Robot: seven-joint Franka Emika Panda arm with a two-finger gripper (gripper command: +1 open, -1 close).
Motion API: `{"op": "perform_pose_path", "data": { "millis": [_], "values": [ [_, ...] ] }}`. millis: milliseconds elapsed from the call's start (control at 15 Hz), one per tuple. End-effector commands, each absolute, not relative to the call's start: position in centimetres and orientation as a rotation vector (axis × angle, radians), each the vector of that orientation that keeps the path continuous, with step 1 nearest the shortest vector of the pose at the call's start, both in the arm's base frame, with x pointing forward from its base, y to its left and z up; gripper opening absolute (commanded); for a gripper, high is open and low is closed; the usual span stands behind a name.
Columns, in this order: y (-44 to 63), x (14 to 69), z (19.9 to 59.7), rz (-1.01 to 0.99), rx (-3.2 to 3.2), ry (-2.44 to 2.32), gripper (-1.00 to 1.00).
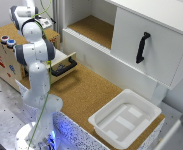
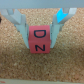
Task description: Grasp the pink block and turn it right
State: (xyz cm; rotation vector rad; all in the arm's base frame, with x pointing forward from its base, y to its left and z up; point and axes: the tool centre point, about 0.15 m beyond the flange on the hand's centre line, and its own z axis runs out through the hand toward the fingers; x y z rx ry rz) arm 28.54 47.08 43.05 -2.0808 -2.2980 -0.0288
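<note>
The pink block (image 2: 40, 40) is a cube with dark letters on its facing side, held up above a cork surface in the wrist view. My gripper (image 2: 40, 46) straddles it. One finger (image 2: 24, 32) lies against one side of the block and the other finger (image 2: 56, 30) against the opposite side, so the gripper is shut on the block. In the exterior view my gripper (image 1: 44, 23) is at the far left, over the top of a wooden box (image 1: 6, 57). The arm hides the block there.
A white plastic bin (image 1: 125, 119) sits on the cork table at the exterior view's lower right. A white cabinet with a black handle (image 1: 142, 47) stands behind it. An open drawer (image 1: 65, 66) juts from the wooden box beside the arm.
</note>
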Motion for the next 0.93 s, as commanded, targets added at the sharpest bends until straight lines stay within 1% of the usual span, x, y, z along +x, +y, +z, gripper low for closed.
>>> {"op": "perform_pose_path", "data": {
  "millis": [0,200,267,533,600,733,800,867],
  "values": [
    [47.7,27.6,44.7,0.022,-2.038,-2.374,-1.00],
    [47.5,28.5,47.0,-0.001,-1.957,-2.429,-1.00],
    [47.2,29.2,47.7,-0.035,-1.954,-2.427,-1.00],
    [46.6,30.7,48.7,-0.067,-1.901,-2.467,-1.00],
    [46.5,30.8,49.3,-0.050,-1.904,-2.489,-1.00],
    [46.2,31.1,50.8,-0.098,-1.991,-2.449,-1.00],
    [46.0,31.2,50.5,-0.073,-2.059,-2.417,-1.00],
    [45.4,31.2,50.1,-0.089,-2.154,-2.303,-1.00]
  ]
}}
